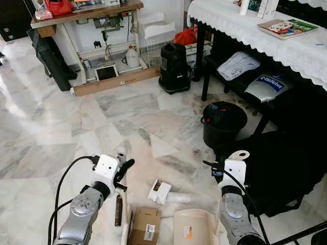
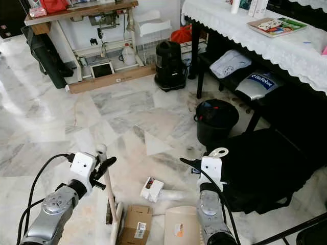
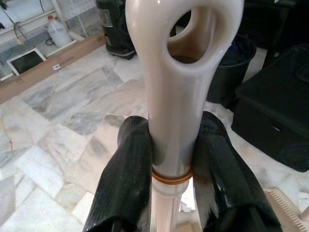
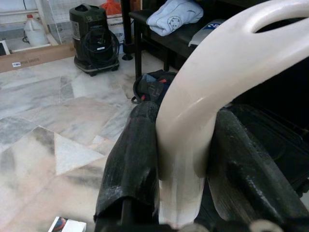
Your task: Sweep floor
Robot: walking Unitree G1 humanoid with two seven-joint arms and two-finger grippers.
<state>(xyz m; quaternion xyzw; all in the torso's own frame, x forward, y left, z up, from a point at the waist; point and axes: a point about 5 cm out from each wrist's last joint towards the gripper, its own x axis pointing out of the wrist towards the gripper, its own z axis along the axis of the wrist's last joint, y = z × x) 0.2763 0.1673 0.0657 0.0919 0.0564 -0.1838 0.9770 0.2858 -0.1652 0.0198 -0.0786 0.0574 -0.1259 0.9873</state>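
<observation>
Marble floor (image 1: pixel 61 132) still littered: boxes (image 1: pixel 144 224) near; left gripper (image 3: pixel 171 169) clamps broom (image 3: pixel 176 87), right gripper (image 4: pixel 181 159) clamps dustpan (image 1: pixel 191 227).

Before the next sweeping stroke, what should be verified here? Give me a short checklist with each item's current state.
1. Left claw shut on the broom handle: ok.
2. Right claw shut on the dustpan handle: ok.
3. Dustpan on the floor near the litter: ok.
4. Small white carton and cardboard box lie within sweeping range: ok.
5. Broom head touching the floor: cannot tell.
6. Black bucket stands apart from the litter: ok.
</observation>
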